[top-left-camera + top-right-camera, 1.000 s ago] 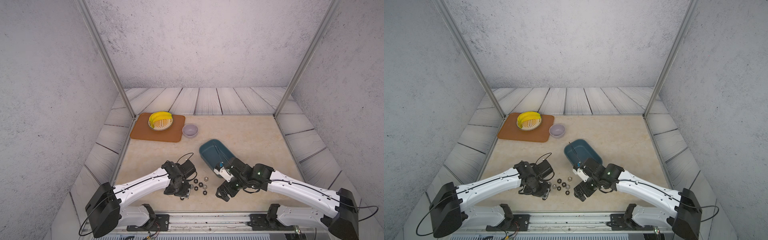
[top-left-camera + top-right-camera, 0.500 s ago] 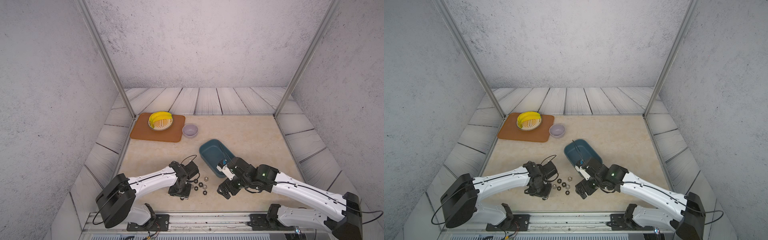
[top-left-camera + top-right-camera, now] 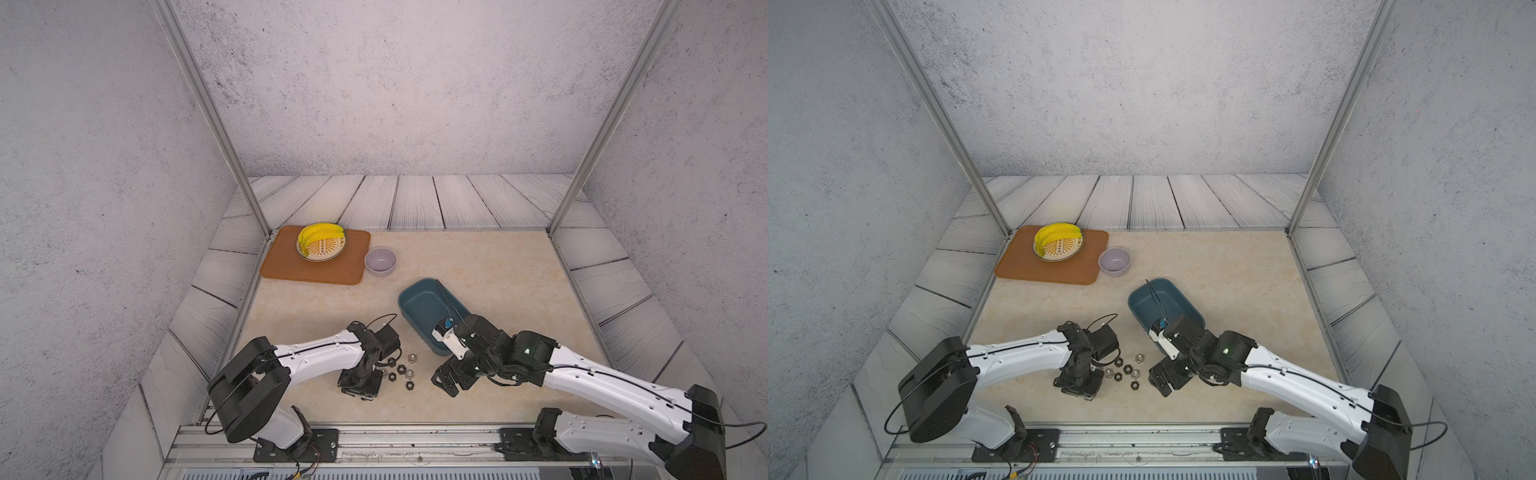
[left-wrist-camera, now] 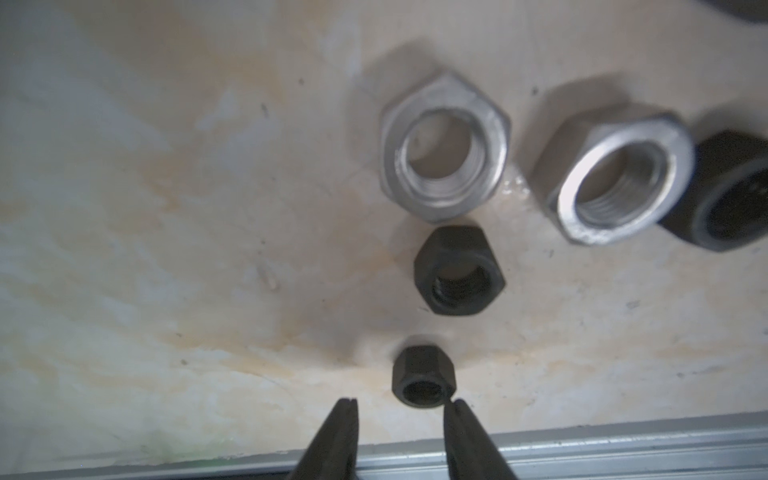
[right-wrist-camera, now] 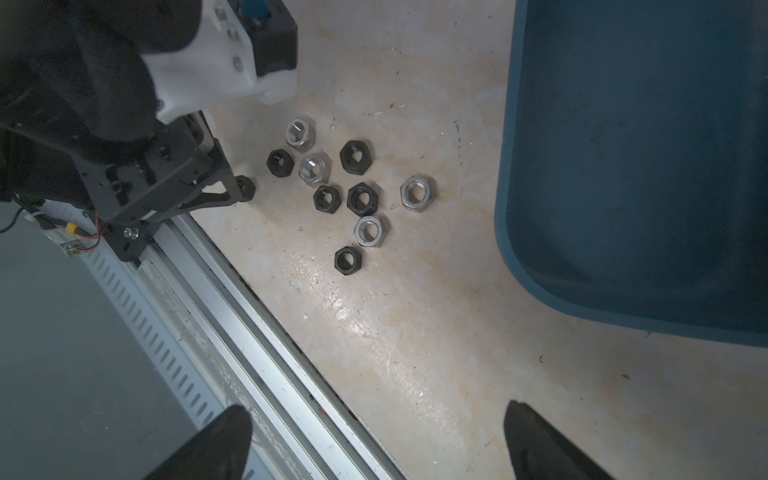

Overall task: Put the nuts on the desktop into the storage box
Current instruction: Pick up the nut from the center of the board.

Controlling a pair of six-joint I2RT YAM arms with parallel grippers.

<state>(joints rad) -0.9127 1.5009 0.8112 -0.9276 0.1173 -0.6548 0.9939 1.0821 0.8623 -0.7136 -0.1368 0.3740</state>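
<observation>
On the desktop (image 3: 498,266), the left gripper (image 4: 402,402) has been narrowed around a small black nut (image 4: 424,380), not yet pinched; a pick looks near. The other nuts (image 5: 361,197) are spread just beside the box (image 3: 419,303). The right gripper (image 5: 375,406) is held wide.

Premises: an enclosed robot test cell, laboratory type. Grounds: a left arm (image 3: 320,357) and a right arm (image 3: 602,380) mounted on an aluminium rail (image 3: 415,434) along the front edge; aluminium frame posts (image 3: 210,112) at the far corners; grey textured wall panels (image 3: 395,83) on three sides; a marble-patterned desktop (image 3: 478,266) within a plank-patterned surround (image 3: 415,203).
</observation>
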